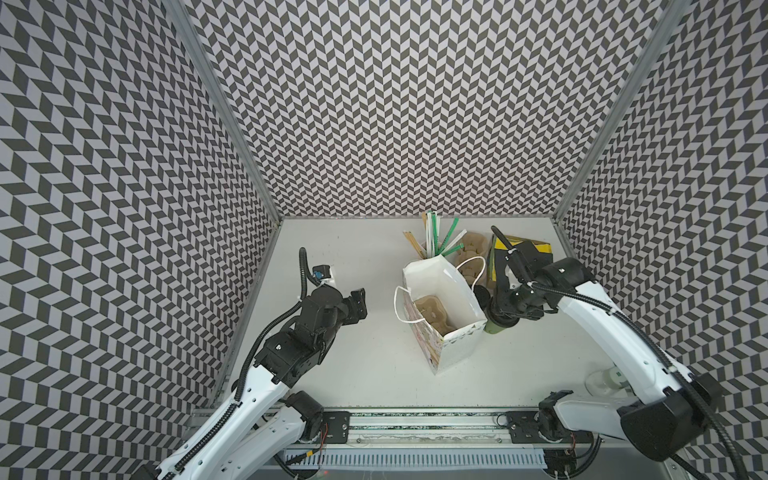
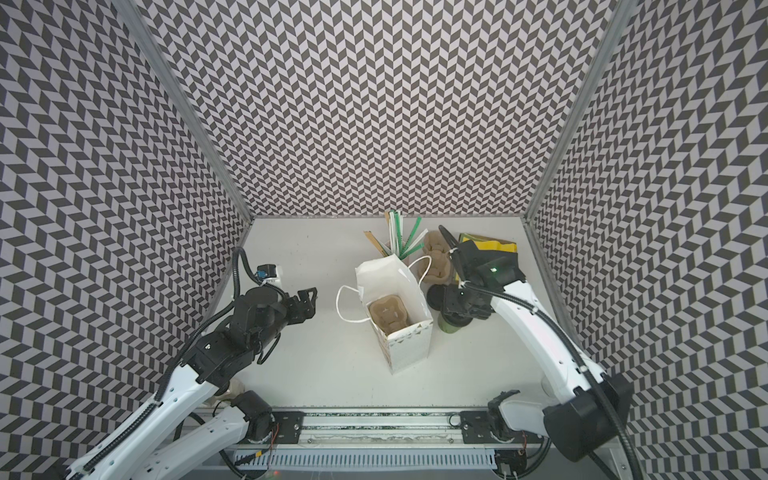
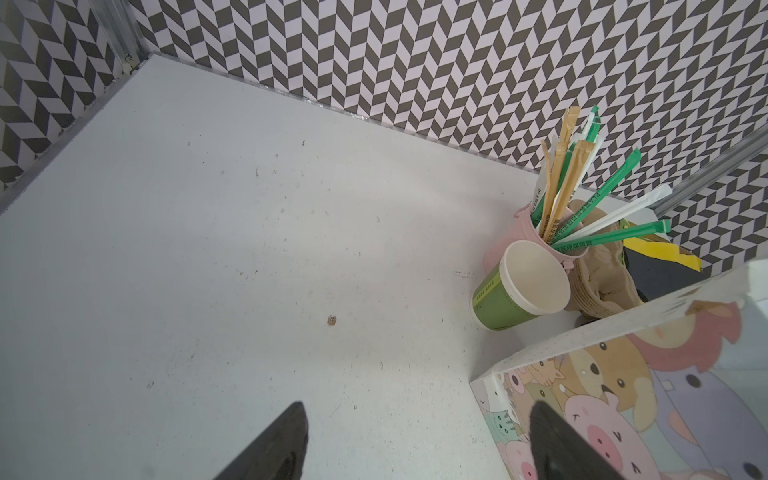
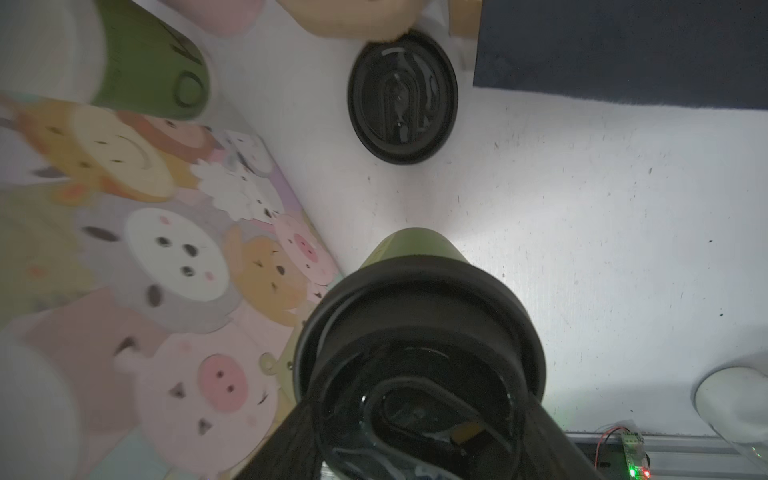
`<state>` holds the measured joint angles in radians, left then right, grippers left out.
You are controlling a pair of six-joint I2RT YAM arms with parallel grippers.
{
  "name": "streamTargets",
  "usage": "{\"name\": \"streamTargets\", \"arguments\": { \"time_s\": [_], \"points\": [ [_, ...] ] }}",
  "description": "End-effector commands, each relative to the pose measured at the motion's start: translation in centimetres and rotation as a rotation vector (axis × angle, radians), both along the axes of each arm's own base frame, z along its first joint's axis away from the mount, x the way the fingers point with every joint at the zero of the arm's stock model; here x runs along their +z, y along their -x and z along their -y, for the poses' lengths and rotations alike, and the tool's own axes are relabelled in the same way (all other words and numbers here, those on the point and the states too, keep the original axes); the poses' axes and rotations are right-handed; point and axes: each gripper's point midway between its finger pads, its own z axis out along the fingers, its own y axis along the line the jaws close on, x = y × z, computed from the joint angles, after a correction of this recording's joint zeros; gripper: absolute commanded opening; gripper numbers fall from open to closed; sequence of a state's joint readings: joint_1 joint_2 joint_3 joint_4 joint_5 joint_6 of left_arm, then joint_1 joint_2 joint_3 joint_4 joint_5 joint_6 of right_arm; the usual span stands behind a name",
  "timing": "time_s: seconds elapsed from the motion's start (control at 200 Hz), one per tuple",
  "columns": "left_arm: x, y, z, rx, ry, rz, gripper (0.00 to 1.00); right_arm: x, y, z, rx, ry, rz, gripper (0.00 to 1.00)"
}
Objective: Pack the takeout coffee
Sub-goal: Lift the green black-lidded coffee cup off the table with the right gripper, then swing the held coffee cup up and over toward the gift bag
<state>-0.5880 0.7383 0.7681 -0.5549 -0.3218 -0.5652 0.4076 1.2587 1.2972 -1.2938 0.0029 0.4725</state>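
- the takeout coffee [image 4: 415, 299], a green cup with its black lid on, stands upright on the counter [image 1: 332, 374] just beside the right wall of the paper bag [image 1: 440, 316]; in both top views only its lower green side shows under the arm [image 2: 451, 326].
- the right tool [image 4: 419, 428] sits over the lid with a finger on either side of it, grasping the takeout coffee.
- the left tool [image 3: 419, 440] is released, its fingers spread with nothing between them, left of the bag and well apart from the cup.
- the bag stands open, a brown cup carrier [image 1: 432, 311] inside it.
- a spare black lid [image 4: 402, 97] lies flat on the counter behind the cup.
- an unlidded green cup [image 3: 519, 286] stands by the pink cup of straws [image 3: 505, 245].
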Motion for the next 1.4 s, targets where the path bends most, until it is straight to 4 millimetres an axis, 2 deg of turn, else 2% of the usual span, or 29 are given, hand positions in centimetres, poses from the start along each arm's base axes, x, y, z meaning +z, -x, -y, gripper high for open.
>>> {"name": "streamTargets", "arguments": {
  "time_s": [0.0,0.2,0.365,0.541,0.696,0.831,0.941,1.061,1.292,1.397],
  "points": [
    [0.2,-0.1,-0.2,0.0,-0.004,0.013,0.84,2.1,0.6,0.2,0.0,-0.018,0.05,0.0],
    [0.0,-0.1,-0.1,-0.003,-0.008,0.008,0.84,6.9,0.6,-0.3,0.027,-0.103,0.191,0.0],
    [0.0,-0.2,0.0,-0.005,-0.008,0.006,0.84,12.3,0.6,0.1,0.027,-0.144,0.358,0.0],
    [0.0,-0.2,0.0,-0.006,-0.01,0.006,0.84,17.4,1.2,0.2,0.038,-0.209,0.499,0.0],
    [0.0,-0.2,0.0,-0.007,-0.009,0.007,0.84,23.0,2.0,0.4,0.051,-0.267,0.646,0.0],
    [0.0,-0.3,-0.1,-0.007,-0.006,0.006,0.84,26.1,2.8,-1.3,0.136,-0.366,0.691,0.0],
    [0.0,-0.4,-0.2,-0.005,-0.003,0.008,0.84,27.3,3.0,-2.5,0.19,-0.421,0.696,0.0],
    [0.0,-0.4,-0.3,-0.002,-0.002,0.009,0.84,27.5,3.1,-4.4,0.258,-0.486,0.654,0.0],
    [0.1,-0.5,-0.6,0.008,0.0,0.01,0.84,26.0,2.4,-7.3,0.281,-0.462,0.585,0.0],
    [0.0,-0.6,-0.6,0.009,0.0,0.005,0.83,23.7,2.3,-9.1,0.301,-0.423,0.52,0.0]
  ]
}}
